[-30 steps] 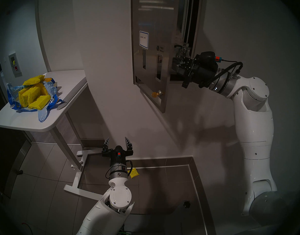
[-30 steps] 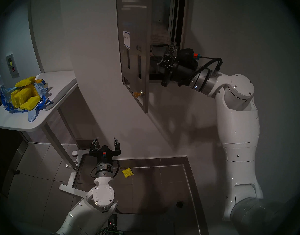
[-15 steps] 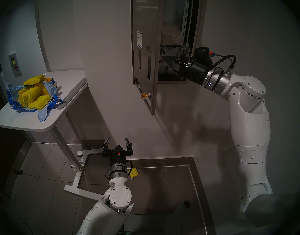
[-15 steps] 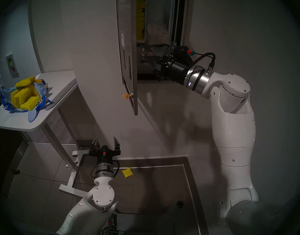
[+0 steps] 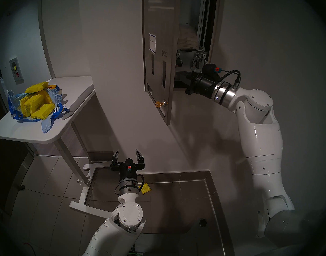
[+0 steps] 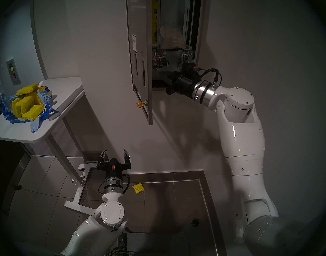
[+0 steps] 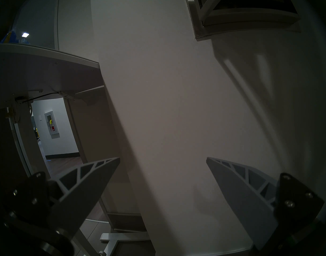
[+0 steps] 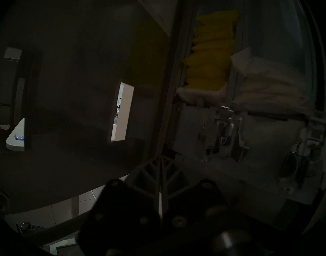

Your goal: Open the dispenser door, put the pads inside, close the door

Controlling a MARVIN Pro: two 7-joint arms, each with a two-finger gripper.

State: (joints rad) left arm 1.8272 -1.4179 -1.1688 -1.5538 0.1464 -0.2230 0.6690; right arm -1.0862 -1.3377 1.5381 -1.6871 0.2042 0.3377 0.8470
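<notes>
The dispenser door [image 5: 158,19] [image 6: 140,19] stands swung out to the left, a brass key [image 5: 159,104] in its lock. Inside the dispenser [image 5: 214,28], yellow pads [image 6: 154,24] [image 8: 212,56] are stacked in the left chute and white packets [image 5: 188,39] in the right. My right gripper [image 5: 180,77] [image 8: 161,168] is shut and empty, low in the opening behind the door, under the levers [image 6: 159,58]. More pads [image 5: 36,104] lie in a torn blue bag on the table. One pad [image 5: 145,188] lies on the floor. My left gripper [image 5: 127,154] [image 7: 163,158] hangs open low by the wall.
The white table [image 5: 47,135] stands at the left on a white floor frame [image 5: 81,202]. A steel-edged floor recess [image 5: 212,194] lies below the dispenser. A small black knob [image 5: 202,222] sits on the floor near my right arm's base.
The door has swung wider open to the left. My right gripper has gone in behind it and dropped lower in the opening. The left arm has not moved.
</notes>
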